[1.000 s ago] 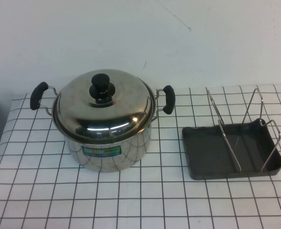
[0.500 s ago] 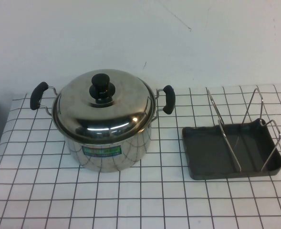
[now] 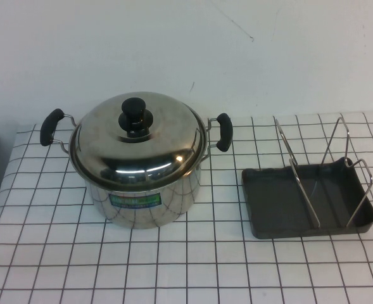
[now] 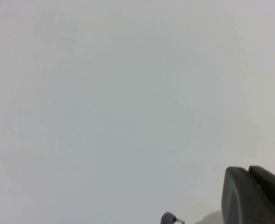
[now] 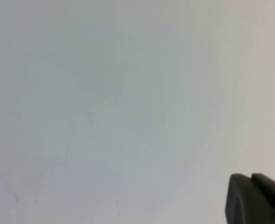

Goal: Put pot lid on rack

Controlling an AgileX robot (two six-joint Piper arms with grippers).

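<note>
The pot lid [image 3: 139, 140] is a shiny domed steel lid with a black knob [image 3: 135, 116]. It sits closed on the steel pot [image 3: 145, 199] at the table's left middle. The rack [image 3: 306, 199] is a dark grey tray with upright silver wire dividers [image 3: 304, 190], and it stands empty to the right of the pot. Neither arm shows in the high view. My left gripper [image 4: 247, 170] and my right gripper [image 5: 250, 177] each show only as two dark fingertips pressed together, facing the pale wall, holding nothing.
The table has a white cloth with a black grid [image 3: 186, 266]. The pot's two black side handles [image 3: 51, 126] stick out left and right. A white wall [image 3: 186, 50] rises behind the table. A small dark round thing [image 4: 168, 218] shows at the edge of the left wrist view.
</note>
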